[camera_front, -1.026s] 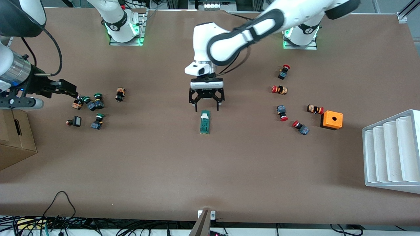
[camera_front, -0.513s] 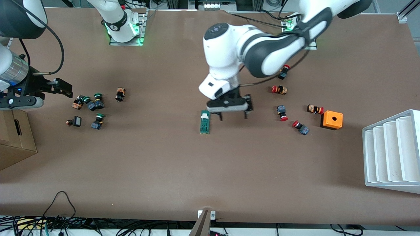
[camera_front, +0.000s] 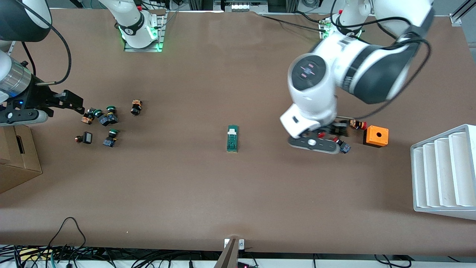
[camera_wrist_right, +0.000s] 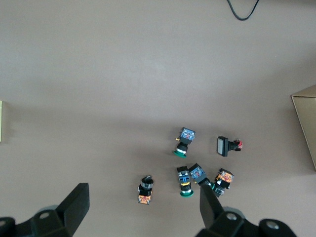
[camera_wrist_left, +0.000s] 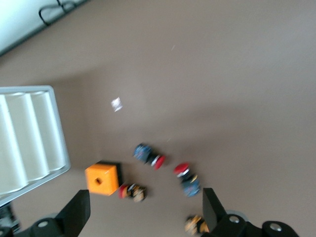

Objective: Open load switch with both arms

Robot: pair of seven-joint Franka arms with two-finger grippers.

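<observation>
The load switch (camera_front: 232, 138), a narrow dark-green block with a white sliding piece at its end toward the arm bases, lies flat and alone mid-table. My left gripper (camera_front: 327, 132) hangs over the red-capped push-buttons beside the orange box, well away from the switch. In the left wrist view this gripper (camera_wrist_left: 143, 212) is open and holds nothing. My right gripper (camera_front: 76, 102) hovers at the right arm's end of the table, beside the green-capped push-buttons. Its wrist view shows the right gripper (camera_wrist_right: 142, 207) open, nothing between its fingers.
Red-capped push-buttons (camera_front: 359, 124) (camera_wrist_left: 150, 155) lie beside an orange box with a hole (camera_front: 376, 136) (camera_wrist_left: 102, 179). A white ridged tray (camera_front: 442, 171) (camera_wrist_left: 29, 138) stands at the left arm's end. Green-capped push-buttons (camera_front: 108, 117) (camera_wrist_right: 185, 177) and a cardboard box (camera_front: 16, 156) are at the right arm's end.
My left arm has swung away from over the load switch toward its own end of the table, ending over the red push-buttons. The right gripper has drawn back slightly from the green push-buttons.
</observation>
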